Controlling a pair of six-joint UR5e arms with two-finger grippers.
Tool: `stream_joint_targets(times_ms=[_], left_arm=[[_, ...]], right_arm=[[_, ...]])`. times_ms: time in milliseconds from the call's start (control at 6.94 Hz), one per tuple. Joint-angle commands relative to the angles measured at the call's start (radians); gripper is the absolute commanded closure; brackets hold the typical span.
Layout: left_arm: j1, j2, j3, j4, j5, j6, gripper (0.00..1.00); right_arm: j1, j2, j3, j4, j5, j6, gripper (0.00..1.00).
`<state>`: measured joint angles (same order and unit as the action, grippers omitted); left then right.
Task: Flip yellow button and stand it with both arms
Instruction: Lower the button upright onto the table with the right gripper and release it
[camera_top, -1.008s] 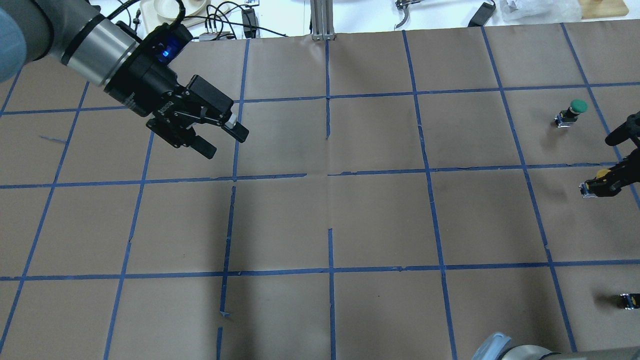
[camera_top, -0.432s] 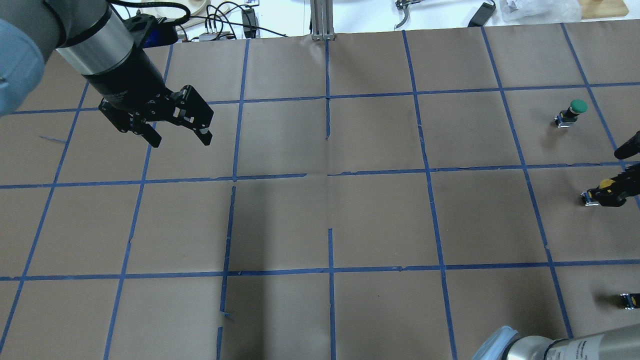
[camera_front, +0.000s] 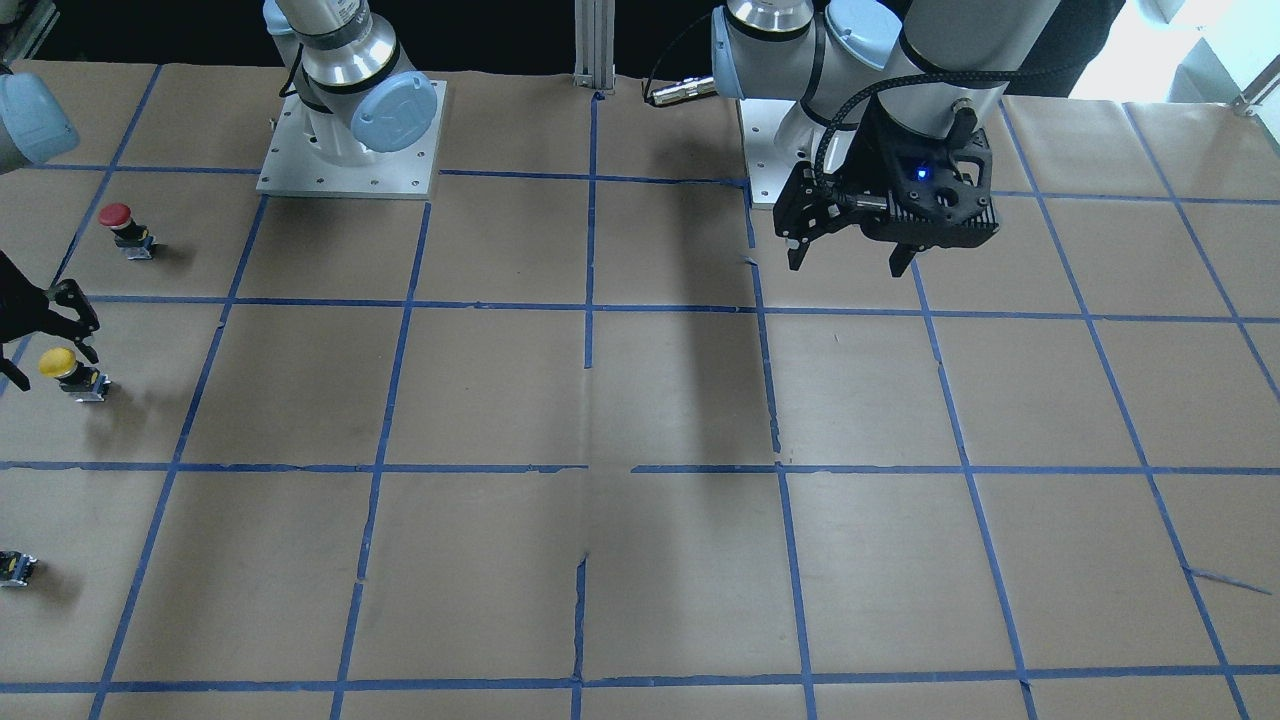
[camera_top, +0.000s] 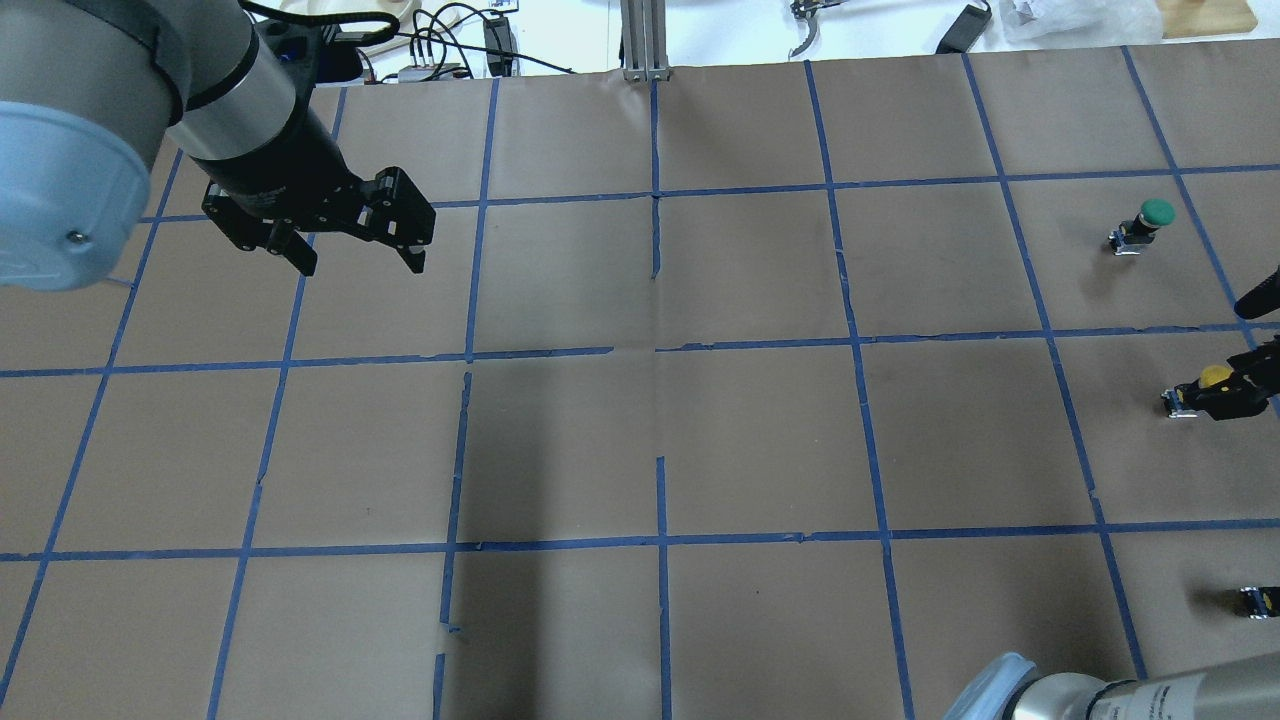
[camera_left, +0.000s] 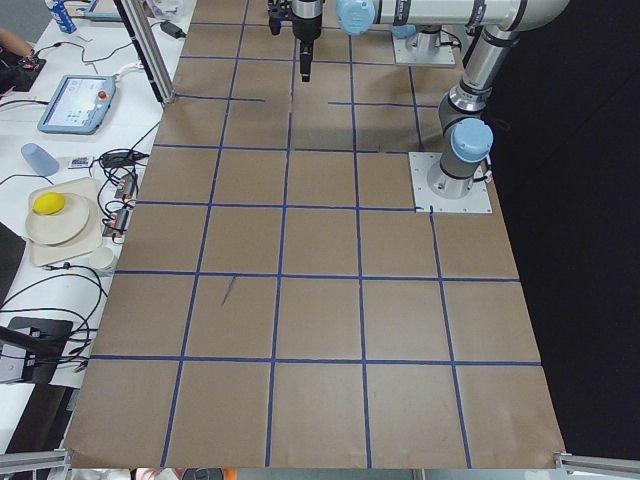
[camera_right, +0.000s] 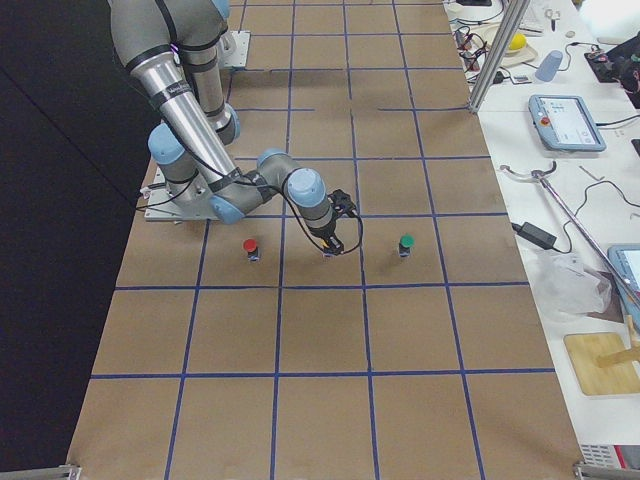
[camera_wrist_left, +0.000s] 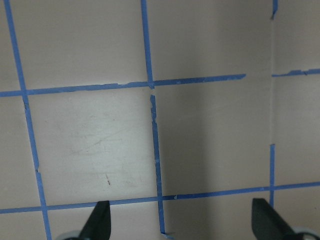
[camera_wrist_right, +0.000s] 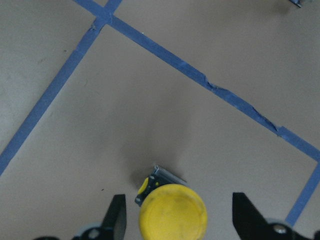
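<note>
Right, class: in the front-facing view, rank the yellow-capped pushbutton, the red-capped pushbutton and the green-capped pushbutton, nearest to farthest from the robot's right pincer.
1. Yellow-capped pushbutton: between the open fingers of the right pincer.
2. Red-capped pushbutton: higher in the view, in the next square.
3. Green-capped pushbutton: lower in the view, at its left edge.

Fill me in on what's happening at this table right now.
The yellow button appears to stand upright, cap up, on the paper-covered table, near the end on the robot's right. The right gripper hangs open directly over it, jaws either side of the cap and clear of it. The left gripper is open too, hovering over bare paper far across the table. A red button and a green button flank the yellow one.
</note>
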<state>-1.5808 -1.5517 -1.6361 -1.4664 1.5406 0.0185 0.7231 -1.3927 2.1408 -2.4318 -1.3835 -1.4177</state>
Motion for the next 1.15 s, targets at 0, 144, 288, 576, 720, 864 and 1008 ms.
stream_joint_targets(times_ms=[0, 144, 288, 576, 720, 864, 1008], left_arm=[[-0.007, -0.008, -0.027, 0.096, -0.011, -0.04, 0.0], [-0.005, 0.002, -0.03, 0.095, -0.005, -0.043, 0.0], [-0.004, 0.001, -0.022, 0.095, -0.002, -0.042, 0.0], [-0.004, -0.002, 0.008, 0.051, 0.003, -0.043, 0.0], [0.005, -0.011, 0.039, 0.016, 0.003, -0.043, 0.0], [0.004, -0.031, 0.089, -0.039, 0.001, -0.043, 0.0], [0.004, -0.041, 0.116, -0.054, 0.003, -0.043, 0.0]], right_arm=[[0.031, -0.108, -0.047, 0.151, -0.011, 0.086, 0.0], [0.092, -0.177, -0.089, 0.263, -0.018, 0.121, 0.0], [0.178, -0.231, -0.155, 0.36, -0.069, 0.125, 0.0], [0.29, -0.238, -0.337, 0.655, -0.088, 0.335, 0.0], [0.368, -0.236, -0.426, 0.783, -0.112, 0.502, 0.0], [0.463, -0.235, -0.5, 0.857, -0.135, 0.67, 0.0], [0.552, -0.235, -0.547, 0.914, -0.14, 0.836, 0.0]])
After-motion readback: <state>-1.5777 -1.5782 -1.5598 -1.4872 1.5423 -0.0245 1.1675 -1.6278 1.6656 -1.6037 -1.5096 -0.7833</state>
